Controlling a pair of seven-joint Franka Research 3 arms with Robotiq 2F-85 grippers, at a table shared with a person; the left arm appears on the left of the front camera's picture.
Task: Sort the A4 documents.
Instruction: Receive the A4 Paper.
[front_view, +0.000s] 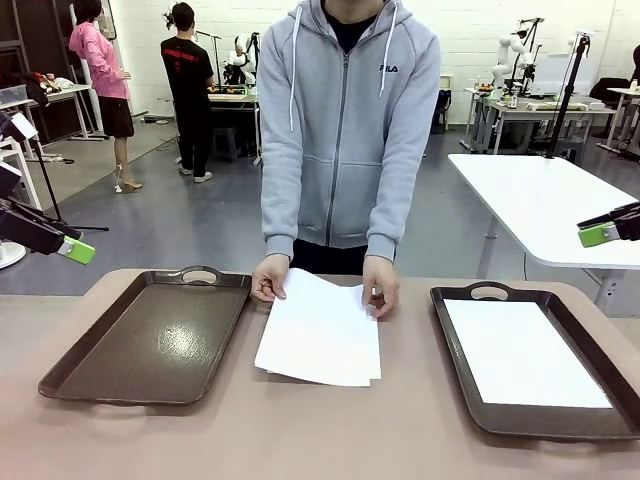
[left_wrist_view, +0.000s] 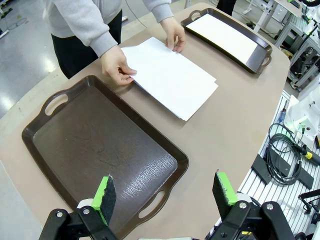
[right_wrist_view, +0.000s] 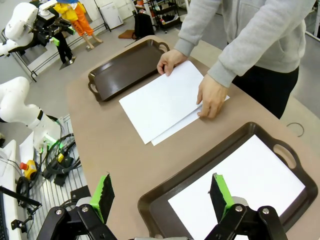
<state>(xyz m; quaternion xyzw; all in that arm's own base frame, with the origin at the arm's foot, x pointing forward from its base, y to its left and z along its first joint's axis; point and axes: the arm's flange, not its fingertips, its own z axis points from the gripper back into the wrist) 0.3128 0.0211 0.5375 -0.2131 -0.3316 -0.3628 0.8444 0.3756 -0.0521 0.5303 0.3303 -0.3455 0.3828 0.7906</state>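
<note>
A person (front_view: 345, 150) is holding the A4 documents (front_view: 320, 335) down on the worktop (front_view: 330, 430).
The pile is lying between the left tray (front_view: 150, 340) and the right tray (front_view: 455, 350), one sheet (front_view: 520, 350) resting in the latter; the left pincer (left_wrist_view: 164, 182) and right pincer (right_wrist_view: 161, 182) are hanging with fingers apart, gripping nothing.

The right-hand tray (front_view: 450, 345) runs off the picture's edge; the stacked sheets (front_view: 320, 330) overlap, so their number cannot be told.

Far side blocked: one hand (front_view: 269, 277) and the other hand (front_view: 381, 288) sat on the far corners of the stack (front_view: 322, 335). Its near edge lay free. The left tray (front_view: 150, 335) was bare, open from above. A sheet (front_view: 520, 350) covered most of the right tray (front_view: 545, 422). The table (front_view: 320, 430) was clear beside the stack.
</note>
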